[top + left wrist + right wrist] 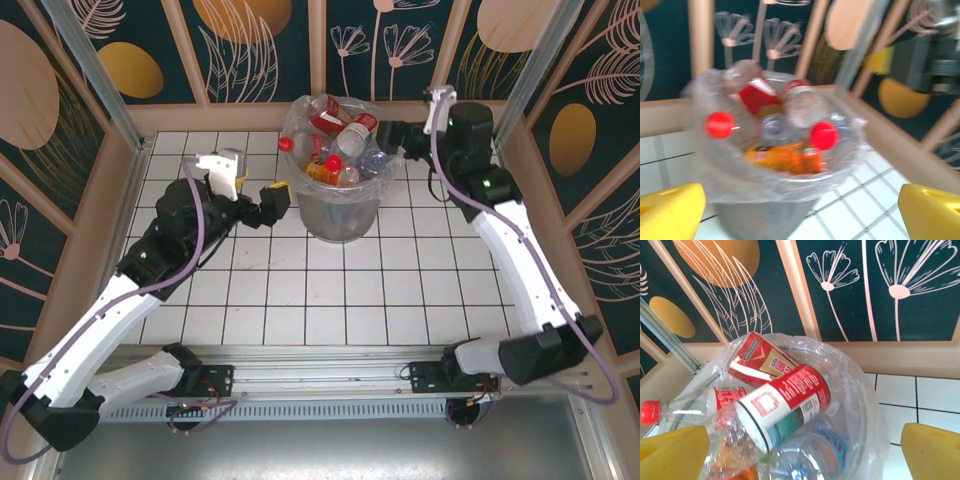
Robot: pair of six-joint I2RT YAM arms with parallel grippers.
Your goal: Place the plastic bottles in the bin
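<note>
Bottles (338,140) lie heaped in the bin (340,222): clear plastic with red caps, mostly red labels, one orange and one blue, piled past the rim inside a clear liner bag (300,125). I see the grey bin standing on the white tiled counter (300,290), toward its far edge. My left pincer (273,198) hangs just beside the bin's left wall, above the rim, jaws spread wide and holding nothing. My right pincer (397,135) sits at the bin's right rim, close over the heap, equally wide apart and empty.
</note>
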